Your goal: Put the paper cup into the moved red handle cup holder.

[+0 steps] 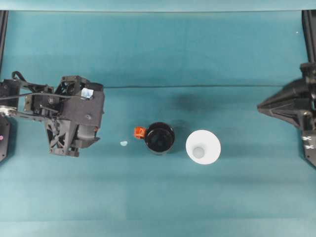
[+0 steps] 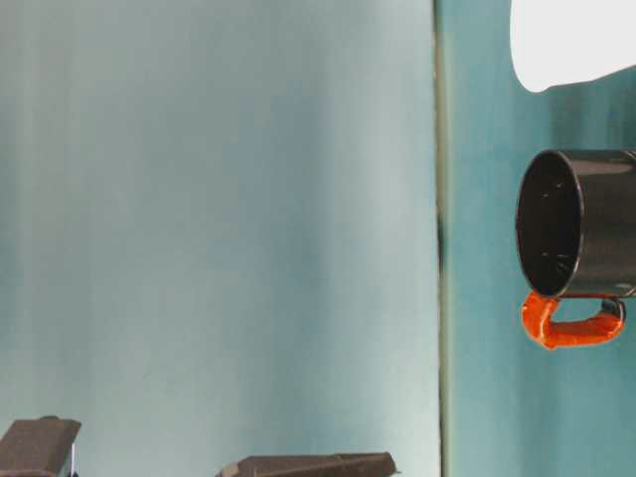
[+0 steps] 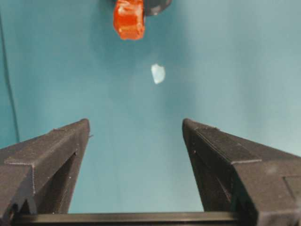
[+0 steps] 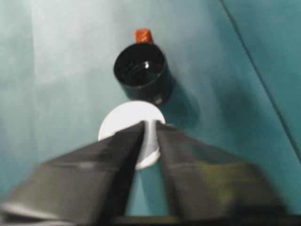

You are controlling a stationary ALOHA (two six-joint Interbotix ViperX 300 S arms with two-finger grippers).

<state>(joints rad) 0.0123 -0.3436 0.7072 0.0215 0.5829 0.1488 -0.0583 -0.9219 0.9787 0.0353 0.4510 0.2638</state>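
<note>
cup: the cup (image 1: 203,146) sits upright, mouth up, right of centre in the overhead frame, on the teal table (image 1: 158,192). It's just beside the holder, with a small gap between them. Nothing is holding it.

holder: the holder (image 1: 160,138) is dead centre in the overhead frame, mouth up and empty, with its red handle (image 1: 139,132) poking toward frame left. My guess is it sits next to the cup so the drop is only a short hop.

left gripper: the left gripper (image 3: 136,155) has its jaws spread wide with bare cloth between them, grasping nothing. In the overhead frame its arm (image 1: 74,116) is parked at mid left, well apart from the holder.

right gripper: the right gripper (image 4: 149,128) has its two fingers nearly together, tips overlapping the cup's rim at frame centre. The picture is blurry, so I honestly can't tell if it's pinching the rim or just hanging above it. In the overhead frame it's off at the right edge, well apart from the cup, so I'd lean toward no grip yet.

scrap: a little pale scrap (image 1: 123,143) lies just left of the handle.

views: the side-on picture shows the handle (image 2: 571,323) is really a closed loop, which overhead reads as a stub. The left wrist view catches the handle (image 3: 128,19) at top centre and the scrap (image 3: 158,73) below it. The right wrist view lines up holder (image 4: 141,73) above cup (image 4: 124,120).
</note>
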